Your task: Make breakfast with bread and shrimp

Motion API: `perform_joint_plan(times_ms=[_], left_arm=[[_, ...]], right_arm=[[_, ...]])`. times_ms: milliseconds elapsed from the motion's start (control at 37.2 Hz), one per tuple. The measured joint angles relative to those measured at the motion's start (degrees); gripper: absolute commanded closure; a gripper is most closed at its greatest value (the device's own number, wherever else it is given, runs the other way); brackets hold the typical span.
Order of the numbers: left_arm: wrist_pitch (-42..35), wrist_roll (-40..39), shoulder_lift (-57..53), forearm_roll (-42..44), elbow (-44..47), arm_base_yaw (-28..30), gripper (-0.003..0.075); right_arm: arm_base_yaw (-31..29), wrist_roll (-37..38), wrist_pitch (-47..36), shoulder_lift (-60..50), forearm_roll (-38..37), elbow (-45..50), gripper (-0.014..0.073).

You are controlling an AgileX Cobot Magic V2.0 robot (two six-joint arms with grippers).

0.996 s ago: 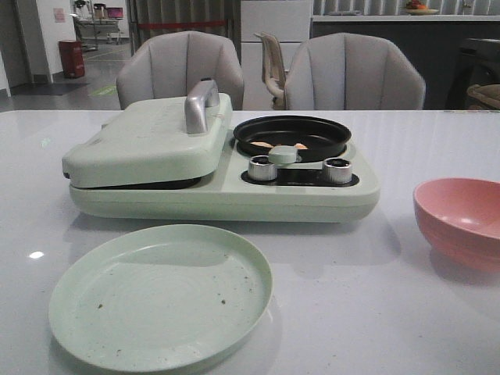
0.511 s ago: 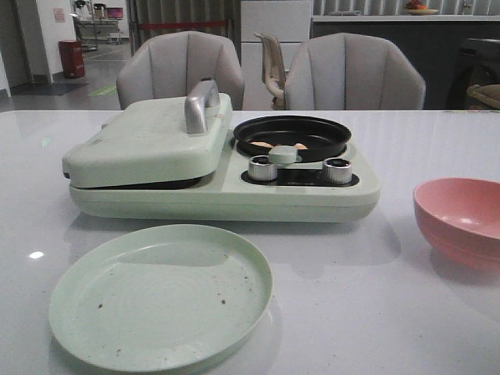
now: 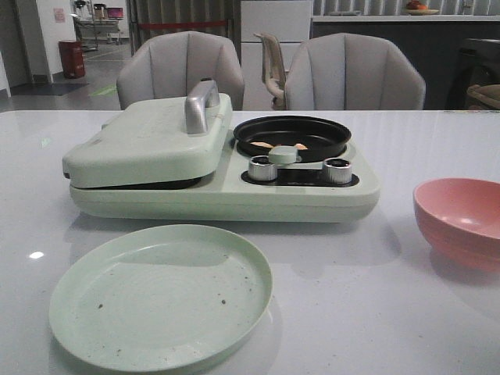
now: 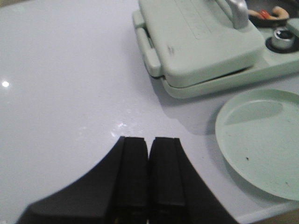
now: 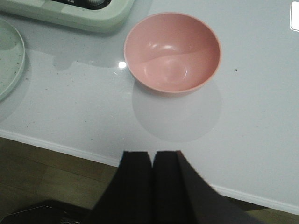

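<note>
Both my left gripper (image 4: 148,175) and right gripper (image 5: 153,186) hang clenched, empty. Near: the green plate (image 3: 160,293), bare (crumbs only). Farther, shrimp (image 3: 280,145) sit in the black pan (image 3: 292,134); bread unseen, perhaps under the closed lid (image 3: 148,141). Next, I judge: open it.

A pale green cooker (image 3: 223,183) sits on the white table (image 3: 351,297), towards the far side. Its lid (image 3: 148,141) on the left half is shut, with a silver handle (image 3: 201,104) on top. On the right half sits a round black pan (image 3: 292,134), and just in front of it are 2 silver knobs (image 3: 263,167) with a green button (image 3: 283,155) between them. A pale green plate (image 3: 160,293) lies near the cooker's front, speckled with dark crumbs. A pink bowl (image 3: 459,219) stands at the right, well apart from the plate. 2 grey chairs (image 3: 181,69) stand beyond the table's far edge.
</note>
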Motion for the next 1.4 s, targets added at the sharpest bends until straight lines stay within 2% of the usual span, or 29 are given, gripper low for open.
perform_joint_plan(times_ms=[242,430,673,834,1049,1399], left_arm=[[-6.21,0.00,-13.22,-0.11,10.36,5.19,0.0619],[-13.95,-0.39,-20.63,-0.32,17.44,5.70,0.0619],[-19.57,-13.39,-22.47,6.78,24.78,5.70,0.0619],[-25.61,-15.56,-22.47,8.05,28.95,5.70,0.0619],[-32.19,-15.95,-22.47,8.18,29.22,5.70,0.0619],[-33.09,-16.00,-22.47,8.28,29.22,4.87,0.0619]], right_arm=[[0.00,0.00,0.00,0.00,0.00,0.00,0.0560],[0.00,0.00,0.00,0.00,0.00,0.00,0.0560],[0.00,0.00,0.00,0.00,0.00,0.00,0.0560],[0.00,0.00,0.00,0.00,0.00,0.00,0.0560],[0.00,0.00,0.00,0.00,0.00,0.00,0.0560],[0.00,0.00,0.00,0.00,0.00,0.00,0.0560]])
